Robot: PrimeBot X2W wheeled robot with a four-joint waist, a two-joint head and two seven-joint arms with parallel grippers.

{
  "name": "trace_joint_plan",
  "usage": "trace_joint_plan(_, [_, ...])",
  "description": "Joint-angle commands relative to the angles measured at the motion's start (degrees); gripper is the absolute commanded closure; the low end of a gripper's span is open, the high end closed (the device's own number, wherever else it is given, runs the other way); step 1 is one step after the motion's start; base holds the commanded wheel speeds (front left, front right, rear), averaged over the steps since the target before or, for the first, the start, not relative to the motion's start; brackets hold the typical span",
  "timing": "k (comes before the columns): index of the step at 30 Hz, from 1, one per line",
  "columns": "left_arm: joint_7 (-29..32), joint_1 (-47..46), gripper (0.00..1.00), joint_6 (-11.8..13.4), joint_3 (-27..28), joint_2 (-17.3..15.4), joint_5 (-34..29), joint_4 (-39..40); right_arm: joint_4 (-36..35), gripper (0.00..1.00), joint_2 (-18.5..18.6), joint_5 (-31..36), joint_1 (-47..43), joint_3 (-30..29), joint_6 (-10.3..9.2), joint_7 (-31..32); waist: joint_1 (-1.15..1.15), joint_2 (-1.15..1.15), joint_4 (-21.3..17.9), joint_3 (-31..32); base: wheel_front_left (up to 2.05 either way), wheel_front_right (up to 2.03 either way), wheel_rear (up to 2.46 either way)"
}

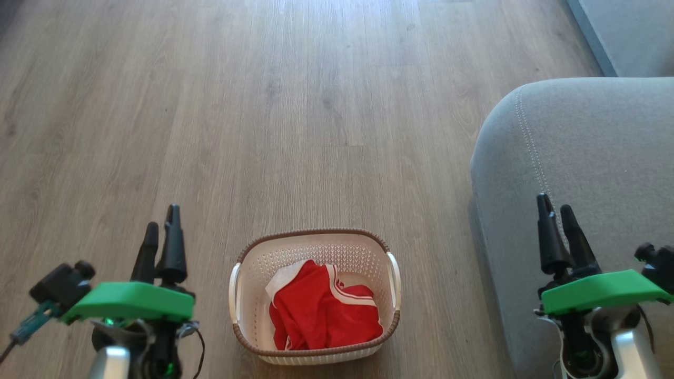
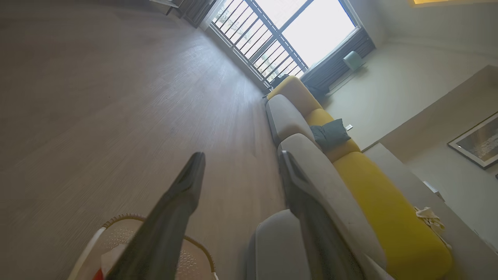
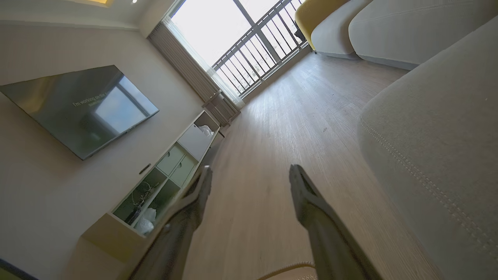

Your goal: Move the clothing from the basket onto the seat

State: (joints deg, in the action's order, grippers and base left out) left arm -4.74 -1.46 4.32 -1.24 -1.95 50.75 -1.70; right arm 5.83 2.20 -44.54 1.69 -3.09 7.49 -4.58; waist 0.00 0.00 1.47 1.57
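The cream basket with a brown braided rim sits on the floor at the bottom centre of the head view. Red clothing with white striped trim lies crumpled inside it. The grey seat rises to the right of the basket. My left gripper hangs open to the basket's left, holding nothing. My right gripper is open over the seat's front edge, also holding nothing. In the left wrist view my open left gripper frames the floor, with the basket rim and the seat at the bottom. My right gripper stands open beside the seat.
Wooden floor stretches ahead of the basket. A second grey cushion lies at the far right. A long sofa with yellow backs runs toward a barred window. A wall television and a low cabinet line the opposite wall.
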Motion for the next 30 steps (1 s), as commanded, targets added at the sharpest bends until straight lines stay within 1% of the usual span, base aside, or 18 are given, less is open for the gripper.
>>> trace_joint_plan(1, [-0.6, -2.8, 0.0, 0.5, 0.5, -0.5, -1.9, 2.8, -2.6, 0.0, 0.9, 1.6, 2.8, 0.9, 0.01, -0.7, 0.0, 0.0, 0.0, 0.0, 0.0, 0.0, 0.0])
trace_joint_plan(5, [-1.3, -2.8, 0.0, 2.4, -2.4, -0.6, -7.4, 3.0, -3.5, 0.0, 1.3, 4.8, 2.8, 2.0, 0.01, -1.4, 0.0, 0.0, 0.0, 0.0, 0.0, 0.0, 0.0])
trace_joint_plan(12, [-2.5, -3.7, 0.0, 3.6, -8.9, -1.0, -17.8, 1.4, -3.4, 0.0, 1.6, 8.7, 2.9, 3.0, 0.0, -2.6, 0.0, 0.0, 0.0, -0.3, 0.0, 0.0, 0.0])
trace_joint_plan(17, [-3.3, -4.9, 0.0, 7.5, -12.4, -1.5, -22.2, 1.3, -4.4, 0.0, 1.8, 12.6, 3.2, 3.5, 0.0, -3.4, 0.0, 0.0, 0.0, -0.6, 0.0, 0.0, 0.0])
trace_joint_plan(19, [-3.7, -5.4, 0.0, 9.4, -13.3, -1.9, -23.7, 1.7, -4.7, 0.0, 2.1, 14.3, 3.3, 4.2, 0.0, -3.7, 0.0, 0.0, 0.0, -0.8, 0.0, 0.0, 0.0])
trace_joint_plan(23, [-4.3, -5.8, 0.0, 14.2, -13.1, -1.9, -25.5, 2.7, -6.0, 0.0, 2.5, 17.7, 3.8, 5.0, 0.0, -4.4, 0.0, 0.0, -0.1, -0.9, 0.0, 0.0, 0.0])
trace_joint_plan(27, [-5.0, -6.2, 0.0, 17.6, -13.8, -2.3, -28.7, 3.7, -6.9, 0.0, 2.5, 20.6, 3.9, 5.4, 0.0, -5.1, 0.0, 0.0, -0.1, -1.1, 0.0, 0.0, 0.0])
trace_joint_plan(30, [-5.5, -6.6, 0.0, 19.7, -15.0, -2.8, -30.9, 4.3, -7.3, 0.0, 2.7, 23.0, 3.9, 6.0, 0.0, -5.6, 0.0, 0.0, -0.1, -1.2, 0.0, 0.0, 0.0])
